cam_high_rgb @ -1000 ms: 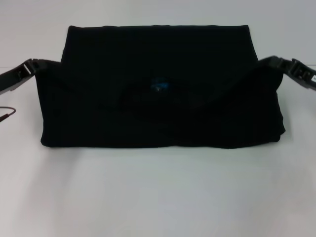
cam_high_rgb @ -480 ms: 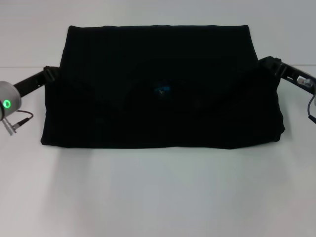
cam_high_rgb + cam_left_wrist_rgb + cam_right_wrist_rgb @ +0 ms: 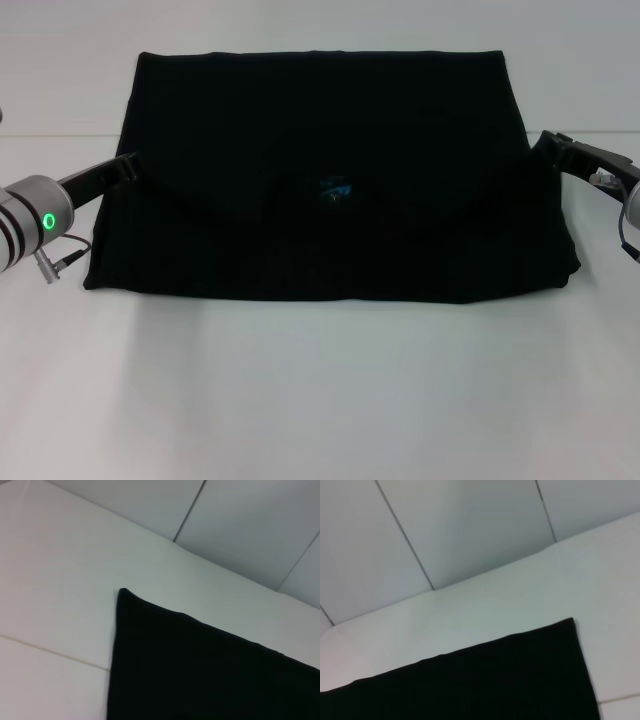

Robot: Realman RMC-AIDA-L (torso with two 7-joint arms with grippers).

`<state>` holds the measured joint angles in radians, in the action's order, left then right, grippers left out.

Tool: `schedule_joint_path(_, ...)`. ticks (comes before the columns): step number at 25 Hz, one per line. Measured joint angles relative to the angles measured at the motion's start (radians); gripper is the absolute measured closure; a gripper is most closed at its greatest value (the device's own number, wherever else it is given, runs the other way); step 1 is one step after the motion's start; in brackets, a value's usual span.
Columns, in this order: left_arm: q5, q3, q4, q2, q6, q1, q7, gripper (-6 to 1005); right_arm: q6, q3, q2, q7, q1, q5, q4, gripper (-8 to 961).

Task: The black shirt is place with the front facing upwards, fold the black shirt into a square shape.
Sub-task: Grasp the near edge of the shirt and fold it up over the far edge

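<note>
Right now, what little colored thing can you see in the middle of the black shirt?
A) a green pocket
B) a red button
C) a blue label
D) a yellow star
C: a small blue label shows near the middle of the folded black shirt in the head view.

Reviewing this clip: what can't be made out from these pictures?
- Head view: whether the left end effector and right end effector are open or shut; black tips merge with the black shirt.
- Head view: the front lettering, lost in the dark folded cloth; only the blue neck label shows.
- Both wrist views: neither arm's own fingers; only a shirt corner on the table.
</note>
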<state>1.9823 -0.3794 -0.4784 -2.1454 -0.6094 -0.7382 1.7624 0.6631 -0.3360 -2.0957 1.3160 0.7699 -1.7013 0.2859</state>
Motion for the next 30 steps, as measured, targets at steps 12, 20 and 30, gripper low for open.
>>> schedule_joint_path(12, -0.067, -0.020, 0.003, 0.071, -0.235, 0.081, 0.117, 511, 0.175, -0.023, 0.014, -0.007, -0.065, 0.005, 0.006, 447)
schedule_joint_path(20, -0.046, -0.195, 0.011, 0.206, -0.502, 0.178, 0.367, 207, 0.482, -0.370, 0.041, -0.011, -0.186, 0.001, 0.062, 192)
schedule_joint_path(30, 0.079, -0.200, -0.023, 0.206, -0.474, 0.198, 0.385, 206, 0.511, -0.610, 0.011, -0.060, -0.235, 0.000, 0.099, 114)
